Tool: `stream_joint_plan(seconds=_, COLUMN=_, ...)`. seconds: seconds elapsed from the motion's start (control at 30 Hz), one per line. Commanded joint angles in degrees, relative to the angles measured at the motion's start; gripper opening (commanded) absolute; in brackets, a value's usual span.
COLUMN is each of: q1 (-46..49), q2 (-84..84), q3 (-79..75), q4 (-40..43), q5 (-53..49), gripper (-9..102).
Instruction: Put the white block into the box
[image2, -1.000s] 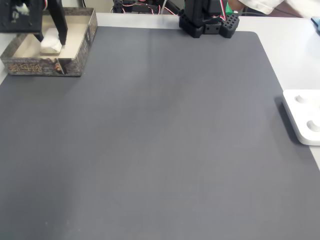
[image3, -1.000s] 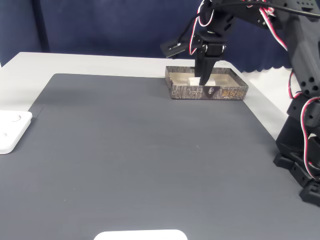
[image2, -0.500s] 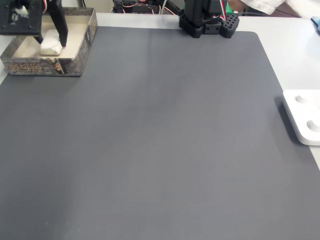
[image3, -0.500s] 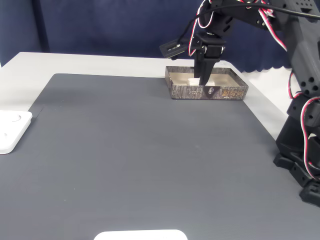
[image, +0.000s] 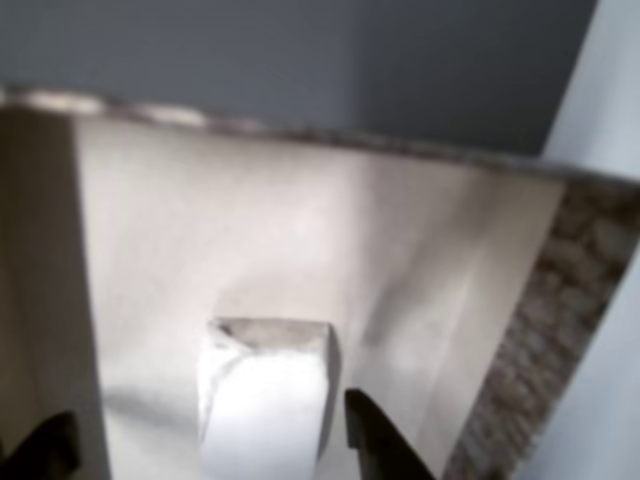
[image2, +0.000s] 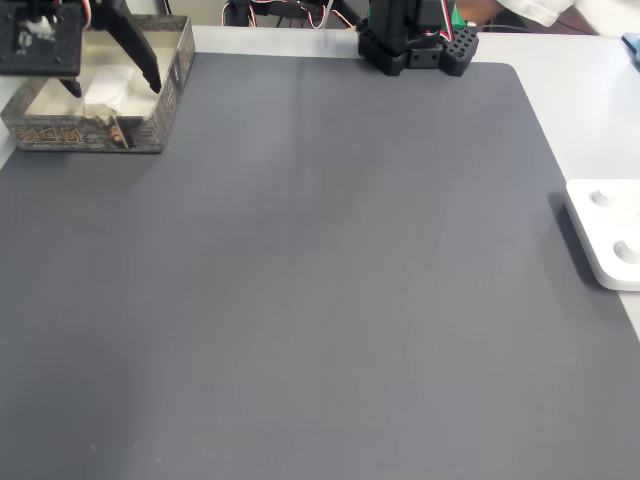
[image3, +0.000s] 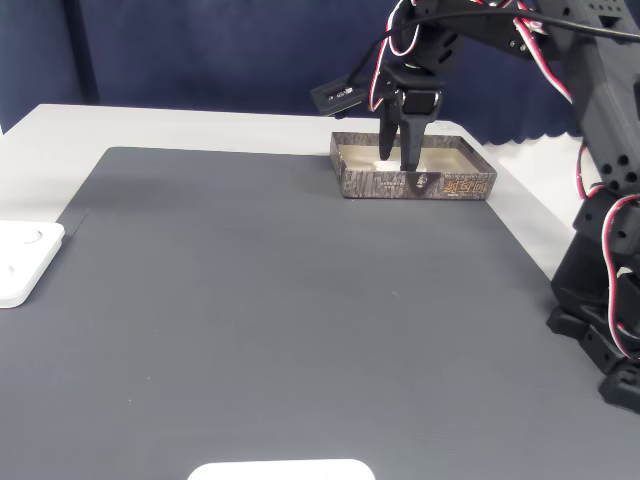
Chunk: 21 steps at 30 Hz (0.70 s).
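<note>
Inside the box (image: 300, 240) the white block (image: 265, 400) lies on the pale floor, and the gripper (image3: 396, 160) hangs over it spread wide, holding nothing. The block looks light and a bit soft with rounded edges, so I'd pinch across its long sides. In a fixed view (image2: 110, 92) it's just a blurry pale patch behind the fingers (image2: 140, 55).

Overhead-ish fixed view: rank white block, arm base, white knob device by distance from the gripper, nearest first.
From the gripper, at top left:
1. White block, between the open fingers, inside the box.
2. Arm base, top centre.
3. White knob device, right edge.
</note>
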Motion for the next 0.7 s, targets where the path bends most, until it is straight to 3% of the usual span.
stream_joint_plan(seconds=0.0, q1=-1.49, q2=9.05, q3=-2.02, q4=-1.05, q5=0.70, gripper=42)
stream_joint_plan(seconds=0.67, q1=-5.45, q2=36.65, q3=18.98, q4=-0.70, q5=-2.02, gripper=42)
